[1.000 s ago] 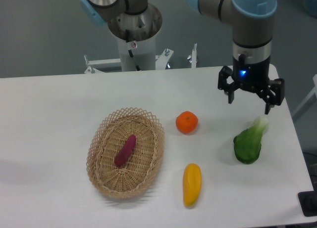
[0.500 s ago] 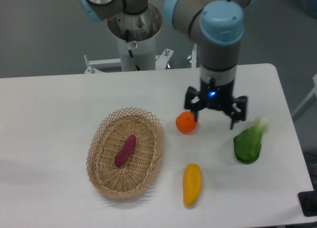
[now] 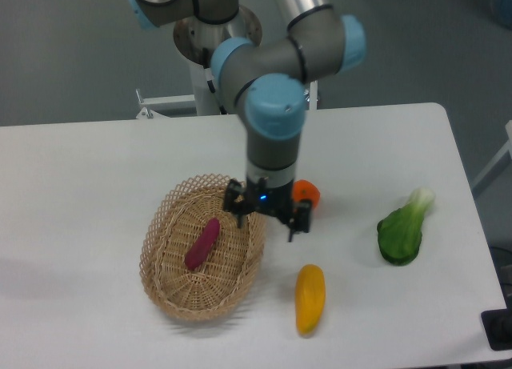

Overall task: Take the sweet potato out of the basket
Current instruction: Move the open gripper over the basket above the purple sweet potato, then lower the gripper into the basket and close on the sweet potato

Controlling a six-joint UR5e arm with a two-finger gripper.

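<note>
Camera view shows your end effector open and empty over the basket rim's right side. Your sweet potato lies inside, down-left of it, long axis tilted upper-right to lower-left.

One fixed cam, high front, facing table.
</note>
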